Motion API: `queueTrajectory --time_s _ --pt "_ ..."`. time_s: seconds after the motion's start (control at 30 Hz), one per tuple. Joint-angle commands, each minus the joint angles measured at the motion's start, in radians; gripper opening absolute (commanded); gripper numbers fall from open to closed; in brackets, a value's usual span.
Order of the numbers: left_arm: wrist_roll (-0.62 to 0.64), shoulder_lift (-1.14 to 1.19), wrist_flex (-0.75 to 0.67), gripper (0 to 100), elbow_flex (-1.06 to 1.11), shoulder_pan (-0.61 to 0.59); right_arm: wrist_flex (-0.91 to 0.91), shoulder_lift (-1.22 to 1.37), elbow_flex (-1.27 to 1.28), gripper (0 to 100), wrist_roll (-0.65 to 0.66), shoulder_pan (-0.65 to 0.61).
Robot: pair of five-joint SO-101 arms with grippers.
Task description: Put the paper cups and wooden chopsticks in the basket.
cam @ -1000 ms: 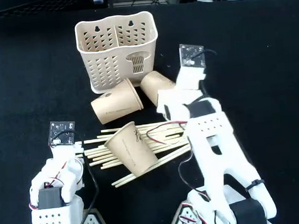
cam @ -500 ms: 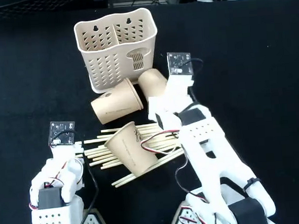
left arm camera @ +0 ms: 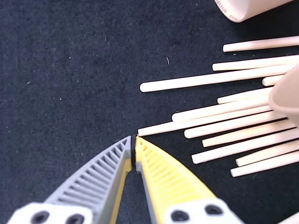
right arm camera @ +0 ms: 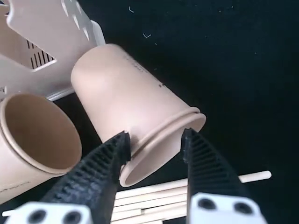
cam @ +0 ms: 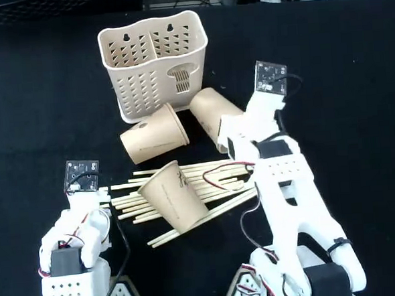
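Wooden chopsticks (cam: 130, 200) are lying piled on the black worktop (cam: 341, 79).
From above, one paper cup (cam: 174, 198) is resting on them; a left cup (cam: 153, 134) and a right cup (cam: 212, 112) are lying just near of the basket (cam: 153, 63). Left wrist: the left gripper (left arm camera: 134, 144) is hovering by the chopstick ends, fingers closed on nothing. Right wrist: the right gripper (right arm camera: 156, 137) is holding its fingers open astride the right cup's rim.
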Motion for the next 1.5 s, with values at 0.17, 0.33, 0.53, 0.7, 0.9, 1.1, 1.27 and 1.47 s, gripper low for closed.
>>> queueTrajectory --time_s 0.17,0.33,0.53,0.7,0.9,1.1,1.27,1.47 --pt "0.003 -0.008 0.018 3 0.015 -0.007 -0.015 -0.001 0.001 18.8 -0.003 -0.104" --pt "0.003 -0.008 0.018 3 0.015 -0.007 -0.023 0.001 0.024 18.8 -0.005 -0.170" --pt "0.003 -0.008 0.018 3 0.015 -0.007 -0.017 0.001 0.035 15.0 -0.003 -0.166" --pt "0.003 -0.008 0.018 3 0.015 -0.007 -0.023 0.001 0.076 2.5 -0.002 -0.164" --pt "0.003 -0.008 0.018 3 0.015 -0.007 -0.015 -0.007 0.102 1.2 0.002 -0.083" --pt "0.003 -0.008 0.018 3 0.015 -0.007 -0.014 -0.007 0.104 1.2 0.222 0.094" --pt "0.003 -0.008 0.018 3 0.015 -0.007 0.025 -0.025 0.051 1.2 0.468 0.227" --pt "0.003 -0.008 0.018 3 0.015 -0.007 0.420 -0.102 -0.252 1.2 0.703 0.313"
